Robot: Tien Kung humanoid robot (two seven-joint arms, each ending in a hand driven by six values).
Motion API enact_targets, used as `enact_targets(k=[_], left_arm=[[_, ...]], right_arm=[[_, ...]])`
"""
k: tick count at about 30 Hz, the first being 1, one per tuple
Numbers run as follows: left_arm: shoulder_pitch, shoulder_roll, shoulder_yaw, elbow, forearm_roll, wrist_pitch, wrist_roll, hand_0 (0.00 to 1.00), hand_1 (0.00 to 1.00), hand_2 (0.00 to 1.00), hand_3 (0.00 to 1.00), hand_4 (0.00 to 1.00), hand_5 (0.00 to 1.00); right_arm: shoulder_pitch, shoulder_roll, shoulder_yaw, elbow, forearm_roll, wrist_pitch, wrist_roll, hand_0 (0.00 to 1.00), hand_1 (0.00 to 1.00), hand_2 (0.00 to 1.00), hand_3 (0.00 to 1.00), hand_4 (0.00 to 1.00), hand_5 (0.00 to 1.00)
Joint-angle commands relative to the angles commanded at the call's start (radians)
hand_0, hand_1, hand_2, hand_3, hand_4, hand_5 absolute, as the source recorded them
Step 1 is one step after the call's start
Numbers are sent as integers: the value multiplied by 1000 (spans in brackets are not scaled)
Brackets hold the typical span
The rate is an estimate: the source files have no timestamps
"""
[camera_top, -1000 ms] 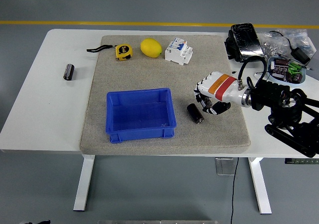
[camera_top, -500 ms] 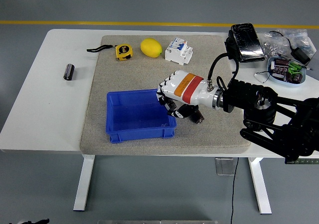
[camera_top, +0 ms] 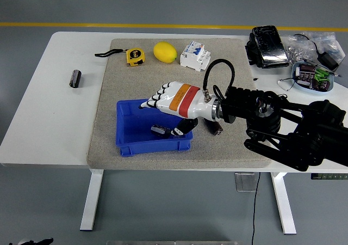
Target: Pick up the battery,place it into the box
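1. Blue box [camera_top: 126, 147] first: its near wall sits below the fingers [camera_top: 152, 100], and a battery [camera_top: 159, 129] now lies on its floor, just under them and beside the thumb [camera_top: 184, 127].
2. My right hand [camera_top: 171, 99] has swung from the mat's right side to above the box within the last second. The fingers, curled back then, are now stretched flat and slightly fanned, gripping nothing. The thumb hangs down inside the box's right wall.
3. I read that as a release: the battery has left the hand and landed in the box, so the placing looks done and only the withdrawal remains.
4. Behind the fingers, by the wrist, a second battery [camera_top: 216, 128] rests on the mat [camera_top: 109, 92], where it lay a second ago; it was never lifted.
5. Far beyond the fingertips, a third battery [camera_top: 75, 78] lies on bare table.
6. Farthest off, past the fingers, sit a tape [camera_top: 135, 56] and a lemon [camera_top: 165, 52], untouched.
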Motion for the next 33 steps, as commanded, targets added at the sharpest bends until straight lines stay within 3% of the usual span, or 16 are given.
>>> enact_targets(k=[4,8,11,13,19,25,33], left_arm=[[-1,1,0,1,1,0,1,716,696,747,616,627,497],[1,2,0,2,-1,1,0,716,694,747,615,627,496],[3,3,-2,2,-1,1,0,716,694,747,615,627,496],[3,2,-2,3,0,1,0,717,691,747,616,627,497],[7,0,-5,2,3,0,1,717,691,747,615,628,496],[10,-3,-9,2,8,-3,4,717,697,747,615,627,495],[14,-5,-2,-1,2,-5,3,717,699,747,615,627,496]], right_arm=[[-6,-21,33,8,-5,9,-4,767,776,878,964,940,274],[-11,-68,79,17,-18,29,-8,758,764,852,945,926,264],[-16,-107,104,3,-32,28,-1,758,764,852,945,926,264],[-24,-126,115,-12,-35,29,2,740,755,833,895,915,248],[-58,-164,105,-54,-37,58,2,739,753,832,874,955,283],[-83,-178,67,-48,-23,81,6,747,759,835,867,987,287],[-81,-153,21,-88,7,93,2,750,761,834,862,987,287]])
